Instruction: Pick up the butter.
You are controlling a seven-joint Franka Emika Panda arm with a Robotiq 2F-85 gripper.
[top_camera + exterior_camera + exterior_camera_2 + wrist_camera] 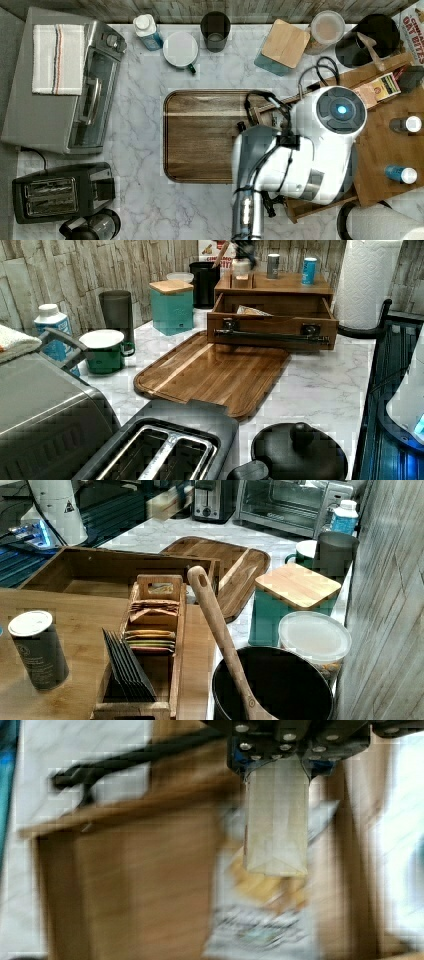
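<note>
Tool (276, 765) clamped on the butter (276, 820), stick's long axis hanging straight out from the fingers, above the chip bag (265, 920) inside the open wooden drawer (130, 885).

Arm reaching in, claw closed on the butter

In the wrist view the claw (276, 767) is gripping the butter (276, 820), pale stick hanging between its fingers (245, 765).
</note>
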